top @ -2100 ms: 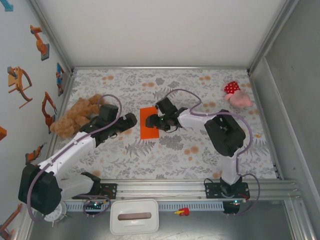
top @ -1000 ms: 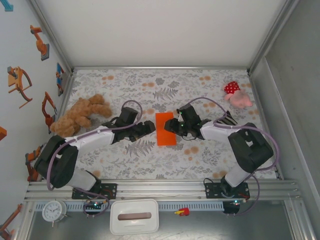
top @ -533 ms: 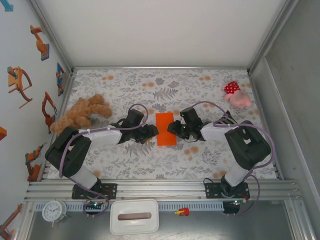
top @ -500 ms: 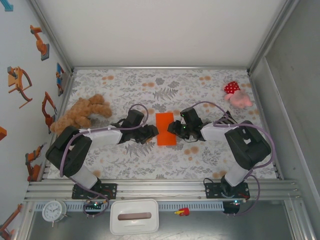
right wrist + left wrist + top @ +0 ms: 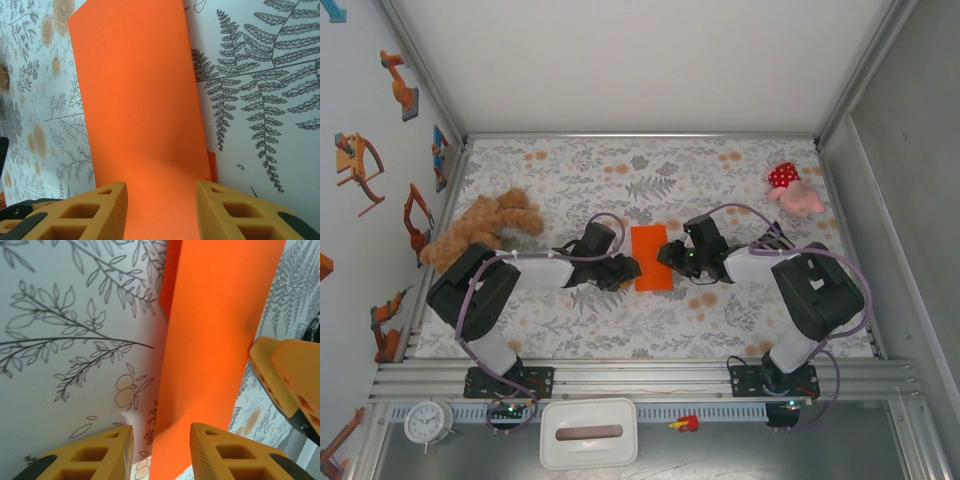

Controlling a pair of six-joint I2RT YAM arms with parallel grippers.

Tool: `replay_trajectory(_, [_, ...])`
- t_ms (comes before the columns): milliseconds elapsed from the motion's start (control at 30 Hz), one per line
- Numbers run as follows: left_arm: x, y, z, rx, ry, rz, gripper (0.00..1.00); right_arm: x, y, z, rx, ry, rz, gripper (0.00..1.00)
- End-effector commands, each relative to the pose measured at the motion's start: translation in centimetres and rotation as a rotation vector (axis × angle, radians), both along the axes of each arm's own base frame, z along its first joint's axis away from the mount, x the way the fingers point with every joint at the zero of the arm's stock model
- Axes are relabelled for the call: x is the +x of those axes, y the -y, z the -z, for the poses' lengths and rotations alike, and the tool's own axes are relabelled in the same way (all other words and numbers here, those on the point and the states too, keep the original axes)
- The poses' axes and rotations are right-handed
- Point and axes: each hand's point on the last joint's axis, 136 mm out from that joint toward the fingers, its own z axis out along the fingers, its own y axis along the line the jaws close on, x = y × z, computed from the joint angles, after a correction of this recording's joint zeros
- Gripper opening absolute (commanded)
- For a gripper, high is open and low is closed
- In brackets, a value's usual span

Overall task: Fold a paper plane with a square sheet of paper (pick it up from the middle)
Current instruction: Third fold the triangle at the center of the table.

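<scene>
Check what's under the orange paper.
The folded orange paper sheet lies on the floral-print table cover; a lower orange layer peeks out at one edge. Beneath its middle is covered.

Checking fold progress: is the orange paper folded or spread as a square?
Folded: the orange paper is a narrow rectangle, and a second layer's edge peeks out in both wrist views.

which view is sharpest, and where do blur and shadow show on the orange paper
left wrist: the paper looks soft at its near end, as do the left fingers, with shadow along its lower left edge; right wrist: fern print crisp, paper darkens toward the right fingers; top external: evenly sharp, even light, no glare.
</scene>
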Motion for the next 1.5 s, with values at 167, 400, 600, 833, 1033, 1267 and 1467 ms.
replay_trajectory(167, [0.9,1.3,-1.1,-0.049,0.028,0.008,0.32,0.3,0.1,-0.9,0.022,0.024,0.009,0.39])
replay_trajectory(400, [1.6,1.9,-1.5,-0.090,0.040,-0.005,0.30,0.1,0.1,-0.1,0.015,0.004,0.005,0.38])
replay_trajectory(600, [2.5,2.1,-1.7,-0.129,0.038,-0.019,0.28,-0.1,0.1,0.8,0.010,-0.017,0.002,0.37])
replay_trajectory(833, [3.3,2.0,-1.5,-0.132,0.039,-0.025,0.24,-0.5,0.3,2.0,-0.008,-0.052,0.004,0.35])
replay_trajectory(1033, [3.7,1.9,-1.3,-0.137,0.033,-0.028,0.19,-0.5,0.4,2.1,-0.013,-0.052,0.005,0.35])
replay_trajectory(1267, [3.7,1.6,-1.5,-0.132,0.031,-0.037,0.10,0.3,0.7,-0.1,-0.034,0.028,-0.021,0.37])
replay_trajectory(1467, [3.8,1.6,-2.0,-0.140,0.026,-0.053,0.06,0.4,2.0,-3.5,-0.145,0.176,-0.094,0.41])
